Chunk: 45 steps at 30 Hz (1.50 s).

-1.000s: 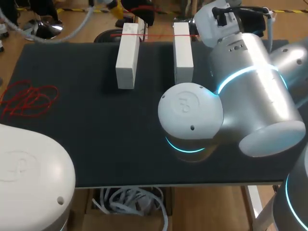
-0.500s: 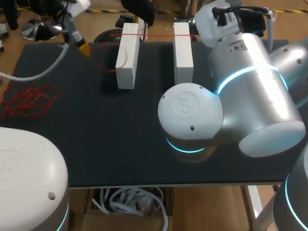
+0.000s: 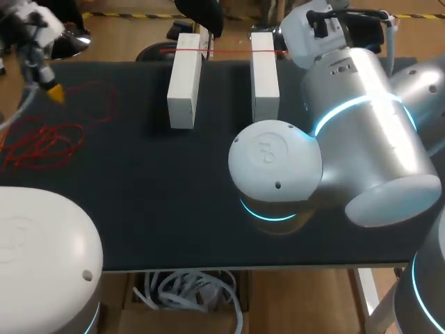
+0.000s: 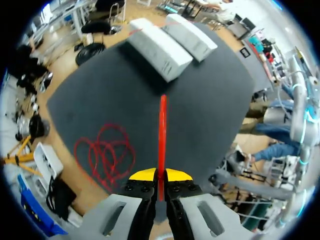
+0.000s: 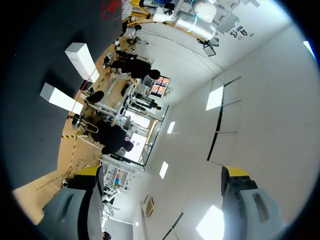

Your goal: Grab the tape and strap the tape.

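Observed left jaws clamped on red tape [image 4: 162, 125], carried from the white blocks [image 3: 186, 80] to the far left corner of the tabletop [image 3: 153, 209]. Suggests strapping unfinished. Found right jaws wide, empty.

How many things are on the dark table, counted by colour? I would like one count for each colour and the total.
White blocks: 2
Red tape: 1 (a tangle plus a stretched strand, seemingly one length)
Total: 3
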Tool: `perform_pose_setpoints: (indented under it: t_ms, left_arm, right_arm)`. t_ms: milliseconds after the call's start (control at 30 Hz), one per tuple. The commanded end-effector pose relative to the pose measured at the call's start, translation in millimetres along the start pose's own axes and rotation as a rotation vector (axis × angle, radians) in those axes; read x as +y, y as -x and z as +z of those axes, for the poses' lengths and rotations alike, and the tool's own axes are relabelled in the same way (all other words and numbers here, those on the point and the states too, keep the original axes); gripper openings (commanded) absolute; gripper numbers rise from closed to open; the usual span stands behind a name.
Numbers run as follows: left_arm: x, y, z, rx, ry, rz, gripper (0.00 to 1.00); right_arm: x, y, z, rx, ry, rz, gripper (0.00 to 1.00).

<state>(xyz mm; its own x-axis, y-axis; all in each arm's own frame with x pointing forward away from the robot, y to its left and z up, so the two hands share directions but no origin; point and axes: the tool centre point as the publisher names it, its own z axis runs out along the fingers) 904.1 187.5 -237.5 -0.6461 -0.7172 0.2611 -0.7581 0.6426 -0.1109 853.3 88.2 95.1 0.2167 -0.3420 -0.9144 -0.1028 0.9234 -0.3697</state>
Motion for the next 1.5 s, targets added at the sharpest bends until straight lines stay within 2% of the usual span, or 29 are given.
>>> perform_pose_setpoints:
  t_ms: [33,167,267,400,433,467,500,533,567,600,1500]
  left_arm:
    - [21.1,17.0,-13.2,-0.006,0.031,-0.042,0.00]
    - [25.9,30.3,-19.7,-0.032,0.054,-0.058,0.00]
    - [22.2,40.0,-23.8,-0.037,0.087,-0.046,0.00]
    - [20.9,55.0,-27.7,-0.056,0.059,-0.055,0.00]
    - [20.6,58.6,-29.2,-0.055,0.055,-0.056,0.09]
    - [19.5,61.4,-30.9,-0.057,0.049,-0.053,0.33]
    - [18.9,64.3,-32.9,-0.065,0.044,-0.046,0.40]
    - [18.9,64.3,-32.9,-0.065,0.044,-0.046,0.59]
    - [18.9,64.3,-32.9,-0.065,0.044,-0.046,0.85]
    - [18.9,64.3,-32.9,-0.065,0.044,-0.046,1.00]
    - [18.9,64.3,-32.9,-0.065,0.044,-0.046,1.00]
  right_arm:
    - [-2.0,3.1,-0.2,0.005,0.004,-0.003,1.00]
    - [-2.0,3.1,-0.2,0.005,0.004,-0.003,1.00]
    - [-2.0,3.1,-0.2,0.005,0.004,-0.003,1.00]
    - [-2.0,3.1,-0.2,0.005,0.004,-0.003,1.00]
    - [-2.0,3.1,-0.2,0.005,0.004,-0.003,1.00]
    - [-2.0,3.1,-0.2,0.005,0.004,-0.003,1.00]
    - [-2.0,3.1,-0.2,0.005,0.004,-0.003,1.00]
    - [-2.0,3.1,-0.2,0.005,0.004,-0.003,1.00]
    - [-2.0,3.1,-0.2,0.005,0.004,-0.003,1.00]
    - [-2.0,3.1,-0.2,0.005,0.004,-0.003,1.00]
    - [-2.0,3.1,-0.2,0.005,0.004,-0.003,1.00]
